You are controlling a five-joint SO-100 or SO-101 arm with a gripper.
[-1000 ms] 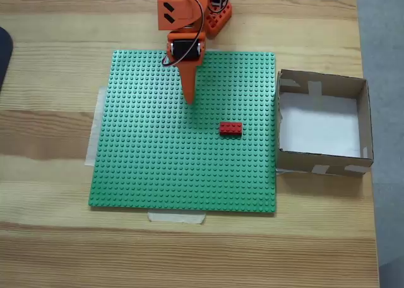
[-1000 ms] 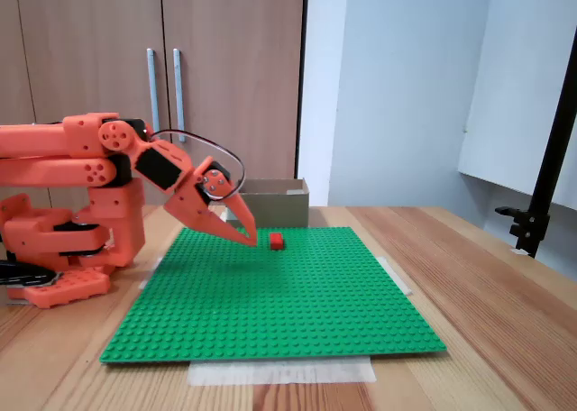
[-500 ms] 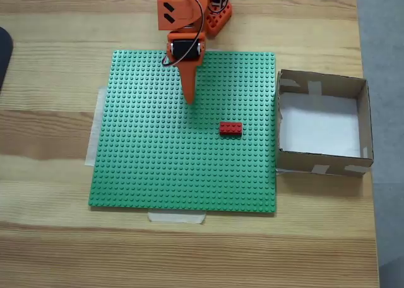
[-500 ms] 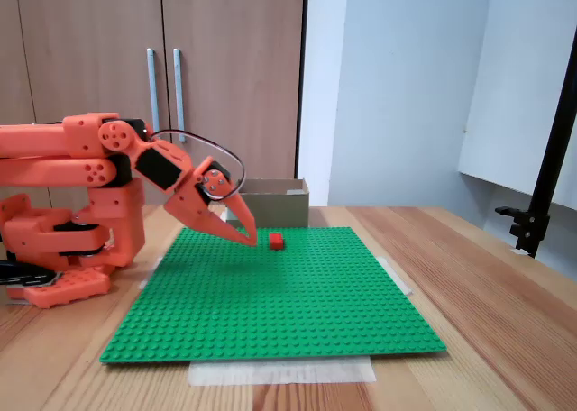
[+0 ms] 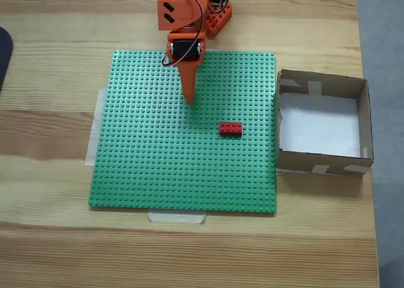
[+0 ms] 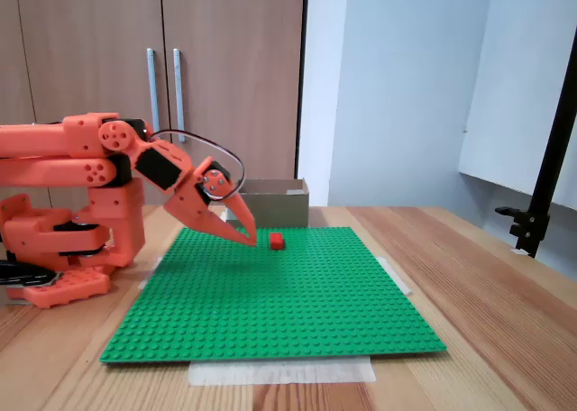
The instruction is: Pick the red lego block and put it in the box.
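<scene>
The red lego block (image 5: 230, 129) lies flat on the green studded baseplate (image 5: 158, 168), right of its centre; in the side fixed view the red lego block (image 6: 277, 241) sits just beyond the gripper tips. My orange gripper (image 5: 188, 100) points down over the plate's upper middle, shut with nothing in it, up and to the left of the block. From the side the gripper (image 6: 250, 240) slants down to just above the plate. The box (image 5: 363, 120), brown cardboard with a white floor, stands off the plate's right edge; in the side view the box (image 6: 275, 202) is behind the arm.
The arm's orange base (image 6: 63, 258) stands at the table's far edge in the top fixed view. Pale tape (image 5: 177, 217) holds the baseplate to the wooden table (image 5: 50, 250). A black stand (image 6: 541, 186) rises at the right of the side view.
</scene>
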